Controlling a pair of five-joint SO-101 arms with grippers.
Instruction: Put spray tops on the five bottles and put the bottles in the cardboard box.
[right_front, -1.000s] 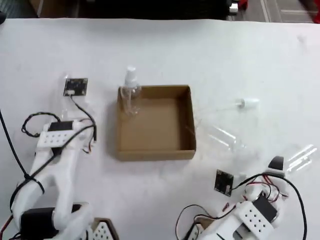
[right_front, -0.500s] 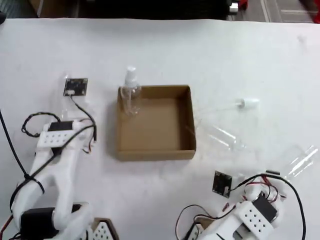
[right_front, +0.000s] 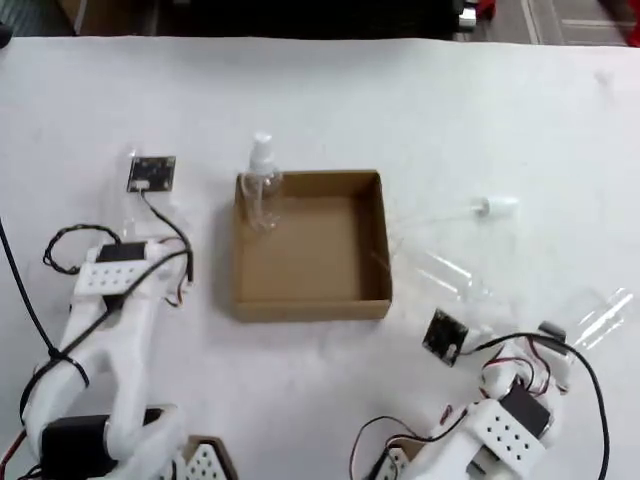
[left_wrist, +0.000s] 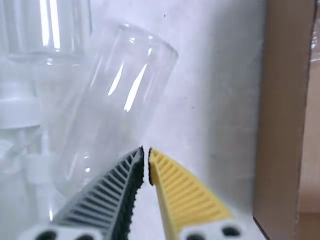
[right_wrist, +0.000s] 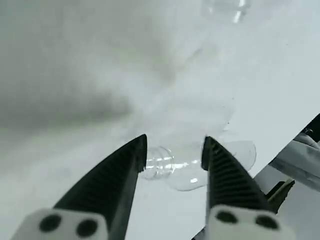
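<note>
Hovering above a lying bottle (right_wrist: 187, 175), the right tool (right_wrist: 175, 145) gapes open

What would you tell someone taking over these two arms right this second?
Left gripper: shut, empty, tips against a clear bottle lying beside the cardboard box.
Right gripper: open, over a topless bottle lying on the table.
Done: one capped bottle stands at the box's far corner, apparently inside.
Left: a near bottle and a far bottle lie right of the box, and a loose spray top lies beyond them. The other bottles need tops, then boxing.
</note>
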